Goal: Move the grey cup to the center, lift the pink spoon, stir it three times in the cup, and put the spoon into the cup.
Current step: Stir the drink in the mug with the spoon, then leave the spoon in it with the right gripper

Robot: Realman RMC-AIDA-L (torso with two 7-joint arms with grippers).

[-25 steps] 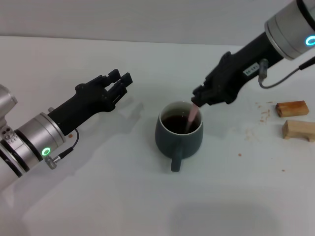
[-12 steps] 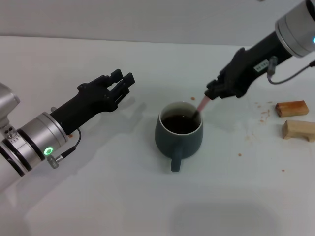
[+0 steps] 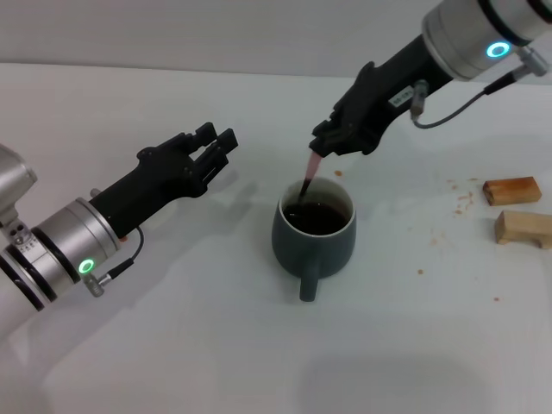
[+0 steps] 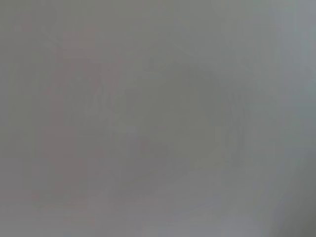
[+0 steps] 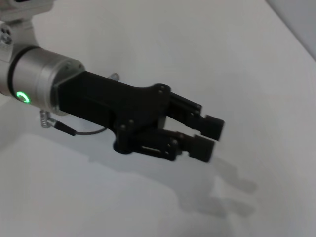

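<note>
Nearest the robot, the left arm reaches in from the near left, and the left gripper [image 3: 211, 147] hangs above bare table well left of the cup; its fingers [image 5: 207, 134] stand a little apart with nothing between them, which the right wrist view shows plainly. The left wrist view gives only a featureless grey field, so it adds nothing.

At the middle of the white table [image 3: 172, 345] stands the grey cup [image 3: 315, 235], its loop handle pointing toward the near edge and dark brown liquid filling its white inside. The pink spoon [image 3: 308, 177] stands in it at the far-left part of the rim, its bowl hidden under the liquid, its pale handle rising steeply and leaning slightly to the far right. That long axis runs straight up into the right gripper [image 3: 321, 148], whose fingertips are pinched on the top of the handle just above and beyond the cup's far rim.

This looks like the stirring stage. The right arm alone carries it, and the spoon's closeness to the wall leaves little slack before it knocks the rim.

Farther right lie two tan wooden blocks [image 3: 516, 209] with crumbs beside them, well apart from the cup. A pale wall [image 3: 216, 30] closes the far side.
</note>
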